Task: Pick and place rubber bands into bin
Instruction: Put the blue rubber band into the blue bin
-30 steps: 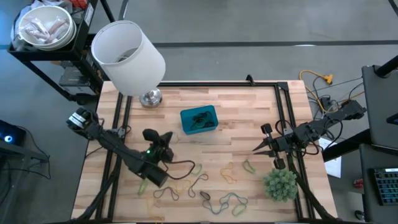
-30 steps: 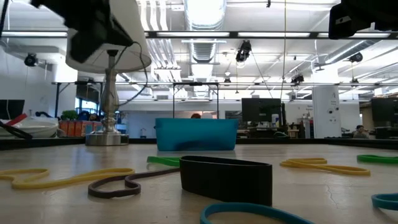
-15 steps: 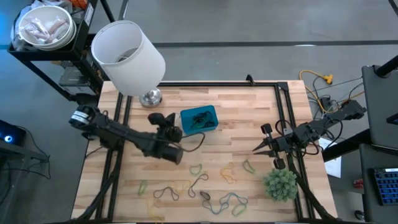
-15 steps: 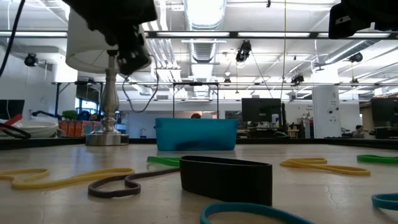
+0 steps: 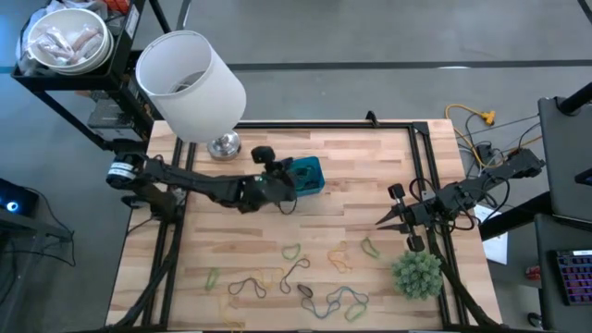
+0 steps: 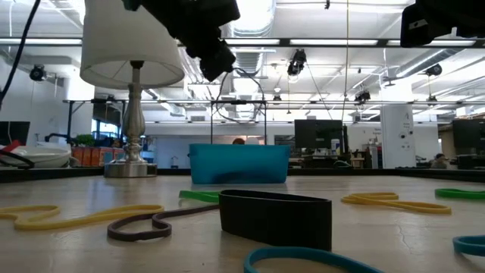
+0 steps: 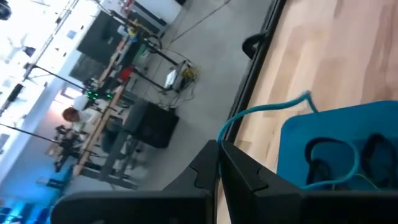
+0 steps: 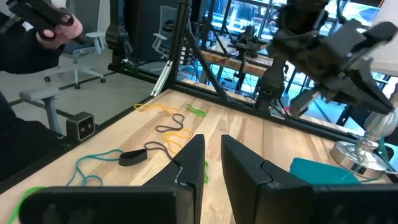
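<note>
Left tool (image 5: 282, 178) pinched shut on a teal rubber band (image 7: 267, 112), hanging at the near edge of the bin (image 5: 309, 168), not clearly over it. The loop arcs out past the bin wall; if released here, it could drape over the rim or slide onto the tabletop (image 5: 361, 176). Right tool (image 5: 381, 220) parked on its own side, fingers slightly apart, holding nothing. Other rubber bands (image 5: 314, 277) lie scattered on the tabletop.
</note>
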Controlling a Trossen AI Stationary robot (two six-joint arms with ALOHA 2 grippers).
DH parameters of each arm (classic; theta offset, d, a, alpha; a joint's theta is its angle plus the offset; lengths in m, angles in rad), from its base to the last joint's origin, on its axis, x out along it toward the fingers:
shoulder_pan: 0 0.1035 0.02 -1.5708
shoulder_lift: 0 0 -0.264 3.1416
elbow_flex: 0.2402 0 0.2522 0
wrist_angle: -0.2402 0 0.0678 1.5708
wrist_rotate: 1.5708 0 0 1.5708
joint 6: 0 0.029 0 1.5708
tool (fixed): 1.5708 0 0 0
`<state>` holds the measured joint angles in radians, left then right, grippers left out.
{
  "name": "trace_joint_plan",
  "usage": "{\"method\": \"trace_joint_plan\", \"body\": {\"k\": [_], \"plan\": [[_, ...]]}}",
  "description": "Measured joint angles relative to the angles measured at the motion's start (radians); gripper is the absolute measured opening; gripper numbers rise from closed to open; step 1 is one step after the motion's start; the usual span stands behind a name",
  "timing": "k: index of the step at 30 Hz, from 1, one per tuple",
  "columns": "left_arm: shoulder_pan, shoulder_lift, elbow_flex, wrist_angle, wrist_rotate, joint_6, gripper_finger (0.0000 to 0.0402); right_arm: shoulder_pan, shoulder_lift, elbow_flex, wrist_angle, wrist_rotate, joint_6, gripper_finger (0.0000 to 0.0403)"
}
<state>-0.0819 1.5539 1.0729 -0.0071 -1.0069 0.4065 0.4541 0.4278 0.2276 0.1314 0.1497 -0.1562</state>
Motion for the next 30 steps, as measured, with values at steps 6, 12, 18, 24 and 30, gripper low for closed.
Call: {"method": "trace_joint_plan", "body": {"k": [6, 12, 18, 24, 30], "plan": [[0.076, 0.054, 0.000, 0.009, 0.096, -0.007, 0.0000, 0.000, 0.000, 0.000, 0.000, 0.000, 0.000, 0.0047], [0.123, 0.172, 0.000, 0.034, 0.146, -0.006, 0.0000, 0.000, 0.002, 0.000, -0.002, 0.000, 0.005, 0.0047], [0.135, 0.263, 0.011, 0.037, 0.158, -0.010, 0.0000, 0.000, 0.002, 0.000, -0.010, 0.000, 0.007, 0.0047], [0.144, 0.260, 0.015, 0.034, 0.303, -0.062, 0.0000, 0.000, 0.001, -0.002, -0.016, 0.000, 0.015, 0.0047], [0.156, 0.230, 0.017, 0.012, 0.373, -0.088, 0.0000, 0.000, 0.002, -0.005, -0.017, 0.000, 0.026, 0.0047]]}}
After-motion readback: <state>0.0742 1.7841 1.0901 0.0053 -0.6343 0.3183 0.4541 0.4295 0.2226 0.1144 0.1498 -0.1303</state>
